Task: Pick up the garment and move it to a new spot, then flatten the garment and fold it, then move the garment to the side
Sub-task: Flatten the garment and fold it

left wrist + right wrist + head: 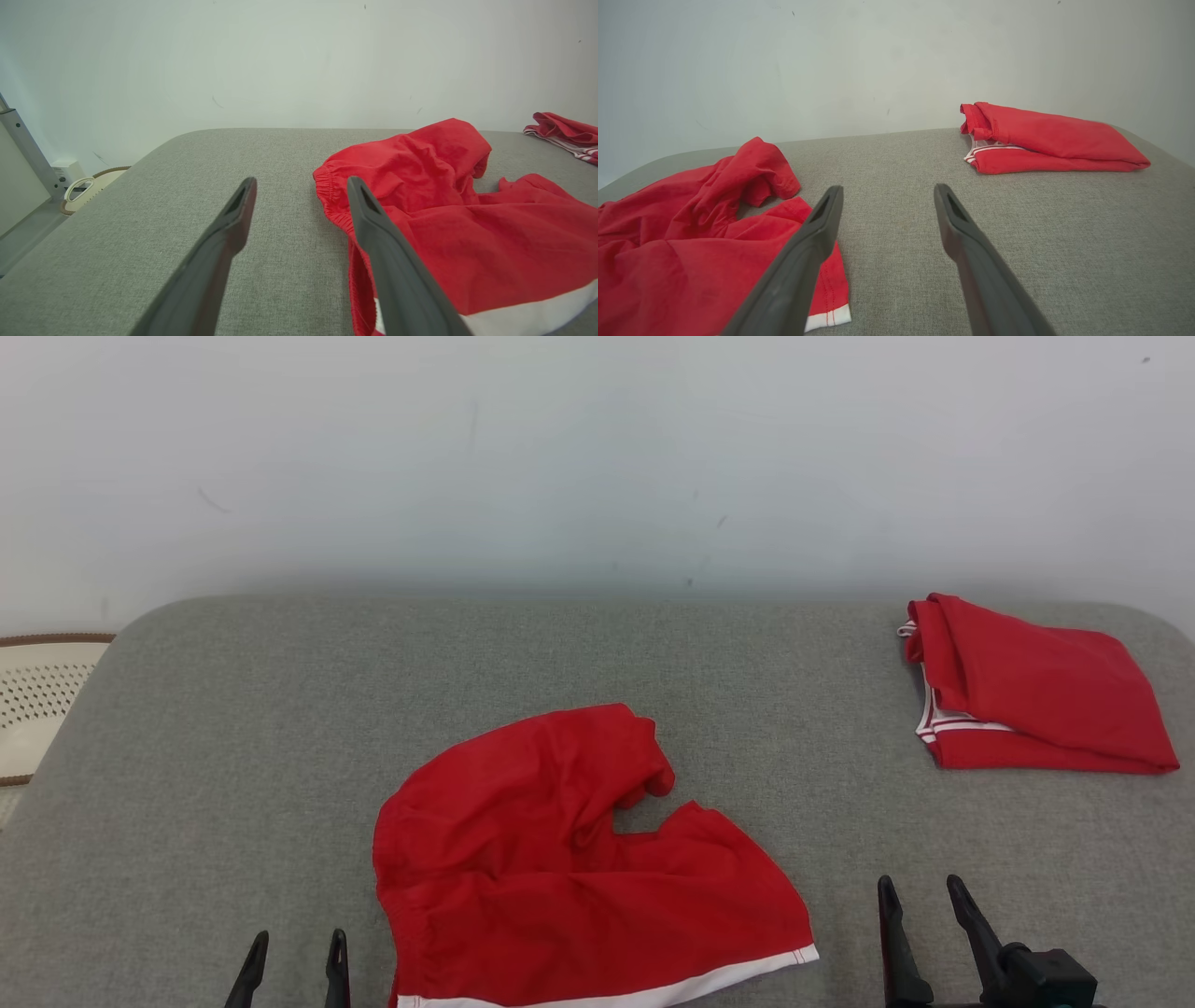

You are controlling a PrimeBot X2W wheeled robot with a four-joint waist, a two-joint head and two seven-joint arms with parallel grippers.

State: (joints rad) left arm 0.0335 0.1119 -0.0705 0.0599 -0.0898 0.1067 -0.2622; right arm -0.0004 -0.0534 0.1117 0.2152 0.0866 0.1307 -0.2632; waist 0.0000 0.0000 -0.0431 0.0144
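Garment (560,868): lying on the table (280,728), at its near middle.
Left claw (299,938): hovering just left of the garment.
Right claw (920,885): hovering right of the garment, standing apart from it.
Folded garment (1036,691): resting behind and well right of the garment, on the table.
Basket (42,700): sitting far left of the garment, off the table.

a grey fabric-covered surface (233,737) with rounded far corners runs across the head view, its weave plain and even. two things lie on it. a loose red garment (560,868) lies rumpled toward 6 o'clock, its gathered waistband on the 9 o'clock side, a white hem band along its near edge, and one part bunched up toward 12 o'clock. a folded red garment (1036,695) with white trim sits at 2 o'clock near the far edge, well apart from the first.
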